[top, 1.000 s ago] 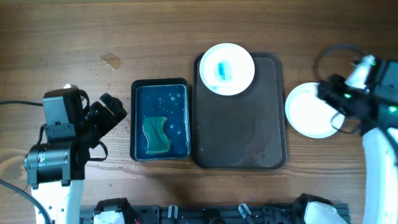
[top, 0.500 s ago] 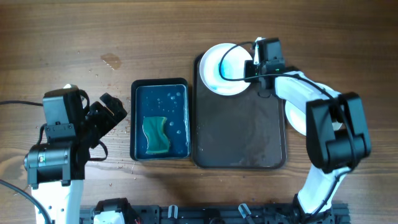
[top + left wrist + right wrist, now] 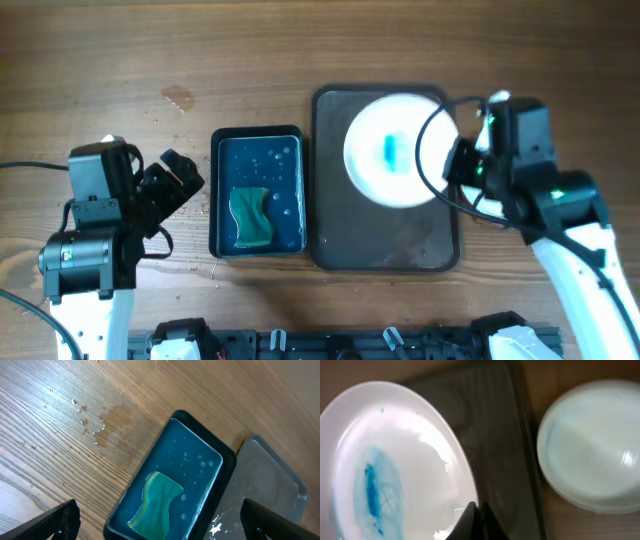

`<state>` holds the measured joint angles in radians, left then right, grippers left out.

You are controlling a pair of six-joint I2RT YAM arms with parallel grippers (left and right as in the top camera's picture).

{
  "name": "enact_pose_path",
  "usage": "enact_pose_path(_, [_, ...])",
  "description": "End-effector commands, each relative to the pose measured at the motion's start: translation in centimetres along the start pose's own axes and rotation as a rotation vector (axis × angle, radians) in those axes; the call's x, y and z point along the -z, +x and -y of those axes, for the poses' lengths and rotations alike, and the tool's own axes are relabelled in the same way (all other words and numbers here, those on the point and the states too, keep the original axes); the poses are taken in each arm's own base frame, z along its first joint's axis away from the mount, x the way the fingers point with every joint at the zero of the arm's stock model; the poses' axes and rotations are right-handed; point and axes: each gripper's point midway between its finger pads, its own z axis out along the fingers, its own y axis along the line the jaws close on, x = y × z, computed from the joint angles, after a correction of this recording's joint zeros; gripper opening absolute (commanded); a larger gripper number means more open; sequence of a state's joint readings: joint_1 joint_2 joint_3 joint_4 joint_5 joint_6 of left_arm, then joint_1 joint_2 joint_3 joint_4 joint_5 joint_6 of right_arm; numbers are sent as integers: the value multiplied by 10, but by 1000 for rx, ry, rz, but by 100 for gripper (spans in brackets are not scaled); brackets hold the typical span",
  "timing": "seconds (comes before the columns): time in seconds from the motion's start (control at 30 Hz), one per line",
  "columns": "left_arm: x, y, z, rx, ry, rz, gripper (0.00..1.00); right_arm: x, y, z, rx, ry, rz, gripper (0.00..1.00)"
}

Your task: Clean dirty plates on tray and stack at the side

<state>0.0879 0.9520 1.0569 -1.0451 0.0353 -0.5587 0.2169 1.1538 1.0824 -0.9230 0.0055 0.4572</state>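
The dirty plate (image 3: 365, 150) is round and white, with a blue smear (image 3: 390, 152) in its middle. It is over the top part of the dark tray (image 3: 380, 235) and looks blurry from above (I cannot tell if it touches the tray). The right fingers (image 3: 469, 521) are pinched tight on its rim, on the side nearest the clean plate (image 3: 590, 445). That one lies on the tabletop (image 3: 250, 60) just beside the tray. The left fingers (image 3: 60, 520) are wide apart and hold nothing. They are near a tub (image 3: 256, 132) of blue water with a green sponge (image 3: 250, 215) in it.
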Motion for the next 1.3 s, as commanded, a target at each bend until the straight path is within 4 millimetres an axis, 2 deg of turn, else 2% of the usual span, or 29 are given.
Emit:
enact_pose_path(0.0, [3,-5,2,0,8,14,100,-72,73,11,-171,-39,-188,4])
enact_pose_path(0.03, [3,-4,2,0,8,13,100,-94,89,17,-213,-48,-191,4])
enact_pose_path(0.1, [3,5,12,7,66,-39,100,-120,100,19,-197,-88,-154,4])
enact_pose_path(0.17, [4,17,22,8,130,-102,100,-124,93,14,-69,-127,-114,4])
enact_pose_path(0.2, [2,21,21,10,124,-126,100,-123,91,14,-19,-126,-106,15])
enact_pose_path(0.23, [1,23,19,5,113,-142,100,-122,91,14,-3,-122,-114,32])
enact_pose_path(0.3, [-10,39,16,-104,81,-226,94,-106,78,8,81,-120,-125,35])
enact_pose_path(0.4, [-32,67,30,-233,61,-359,87,-57,45,-10,138,-134,-118,32])
enact_pose_path(0.47, [-59,88,33,-331,-34,-440,73,-30,35,-25,141,-198,-108,32])
enact_pose_path(0.53, [-85,101,22,-330,-188,-481,55,-18,39,-34,139,-260,-113,32])
enact_pose_path(0.57, [-97,107,18,-319,-236,-505,47,-16,41,-35,137,-266,-121,32])
enact_pose_path(0.6, [-118,123,17,-317,-278,-567,35,-16,44,-34,135,-261,-132,32])
enact_pose_path(0.63, [-129,133,17,-323,-290,-611,31,-17,45,-33,134,-259,-138,32])
enact_pose_path(0.67, [-143,148,15,-334,-311,-665,30,-17,46,-32,134,-256,-144,32])
enact_pose_path(0.7, [-154,155,13,-346,-328,-682,30,-17,47,-32,133,-254,-148,32])
enact_pose_path(0.73, [-170,158,9,-359,-351,-675,21,-18,48,-32,133,-253,-152,33])
enact_pose_path(0.77, [-186,159,4,-366,-375,-662,7,-19,48,-31,130,-251,-157,33])
enact_pose_path(0.8, [-193,160,2,-362,-381,-663,4,-19,48,-31,131,-250,-159,33])
enact_pose_path(0.9, [-190,154,5,-354,-373,-653,4,-19,51,-29,121,-238,-171,31])
enact_pose_path(0.97, [-166,135,22,-353,-341,-624,4,-21,48,-24,95,-204,-160,29])
enact_pose_path(1.03, [-148,123,32,-351,-303,-586,32,-23,45,-13,49,-137,-143,31])
enact_pose_path(1.07, [-143,121,34,-350,-294,-577,41,-24,46,-8,44,-114,-146,34])
enact_pose_path(1.17, [-143,129,18,-359,-337,-593,46,-33,62,1,13,-68,-216,40])
enact_pose_path(1.23, [-159,148,-2,-358,-341,-598,43,-51,80,10,7,-29,-297,44])
enact_pose_path(1.27, [-166,156,-10,-343,-339,-594,39,-60,88,14,4,-10,-335,43])
